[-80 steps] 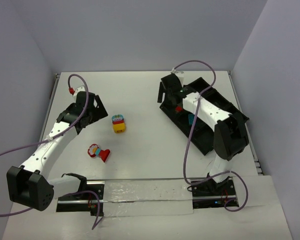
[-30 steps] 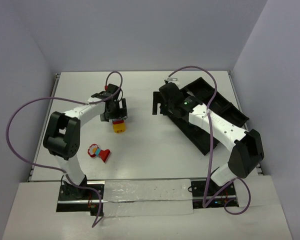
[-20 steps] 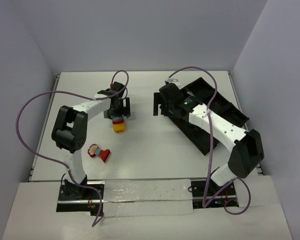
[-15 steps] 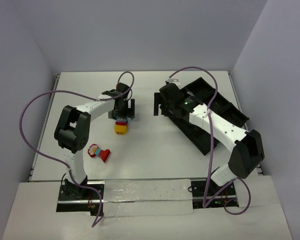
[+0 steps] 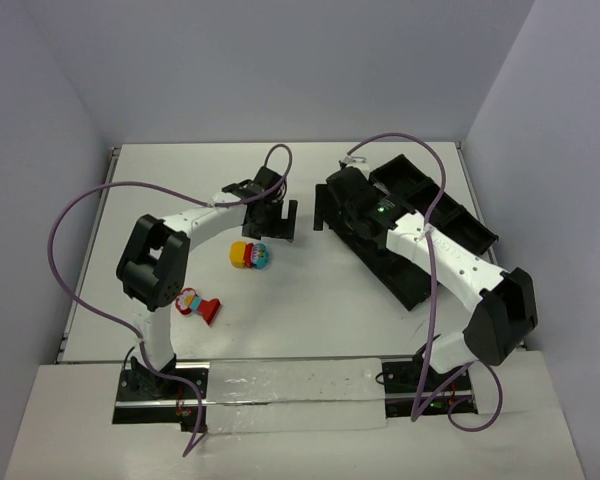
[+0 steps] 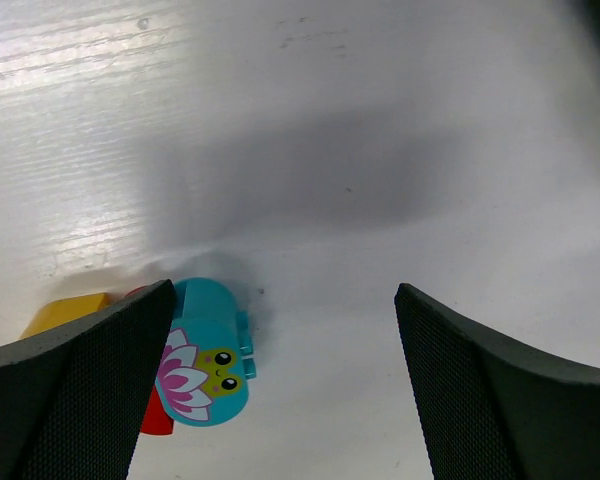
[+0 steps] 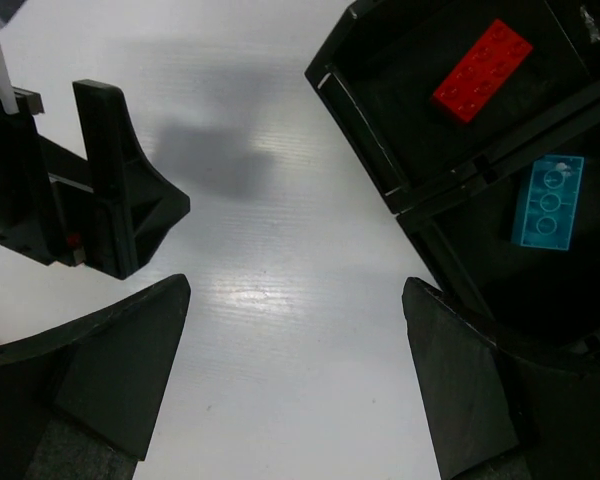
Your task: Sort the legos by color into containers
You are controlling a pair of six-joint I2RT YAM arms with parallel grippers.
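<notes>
A small clump of legos (image 5: pixel 250 256) lies on its side on the white table, yellow to the left, red in the middle, cyan to the right. In the left wrist view its cyan brick (image 6: pixel 205 365) with a flower print sits by my left finger (image 6: pixel 80 400). My left gripper (image 5: pixel 272 228) (image 6: pixel 285 290) hangs open just beyond the clump, holding nothing. A second clump (image 5: pixel 197 304), mostly red, lies nearer the left arm's base. My right gripper (image 5: pixel 328 210) (image 7: pixel 295 285) is open over bare table beside the black tray (image 5: pixel 450 215). One container holds a red brick (image 7: pixel 480 70), its neighbour a cyan brick (image 7: pixel 547 200).
The tray (image 7: pixel 360 120) lies diagonally across the right half of the table. The two grippers are close together near the table's middle; the left gripper's body (image 7: pixel 100 200) shows in the right wrist view. Purple cables arch over both arms.
My left gripper swept right across the table to and past the clump, which turned about a quarter turn flat on the table and shifted slightly right. The right gripper rose a little.
</notes>
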